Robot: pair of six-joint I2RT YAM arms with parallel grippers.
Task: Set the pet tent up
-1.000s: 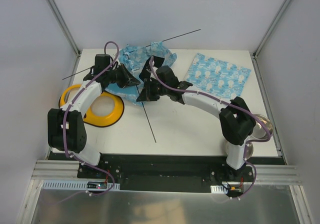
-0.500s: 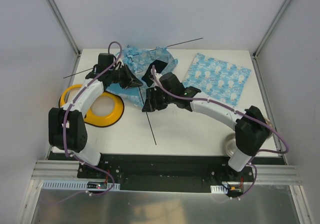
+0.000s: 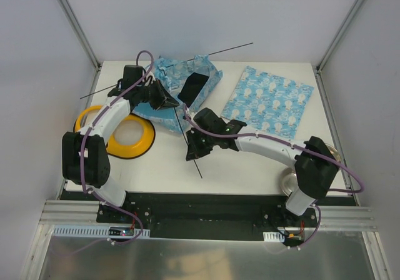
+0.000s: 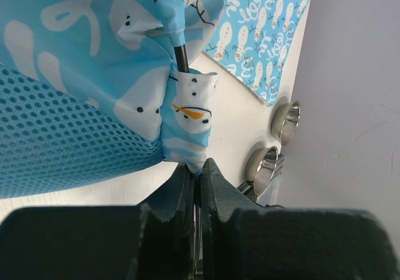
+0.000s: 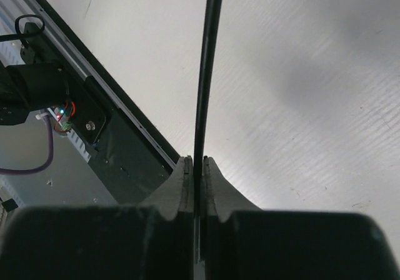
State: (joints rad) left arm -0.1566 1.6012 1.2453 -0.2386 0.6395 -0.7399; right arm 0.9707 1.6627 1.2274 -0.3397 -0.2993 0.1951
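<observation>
Two claws pinching: left gripper point(image 4: 195, 169) on pet tent point(image 4: 87, 61) fabric, right gripper point(image 5: 197, 163) on pole point(image 5: 209, 55); a sideways tug cd slip pole out.

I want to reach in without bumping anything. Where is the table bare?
Bare table: the near strip between the yellow bowl and the pole in the right gripper, and between that pole and the steel bowl. Crowded: the far middle, where the left gripper pinches the pet tent.
</observation>
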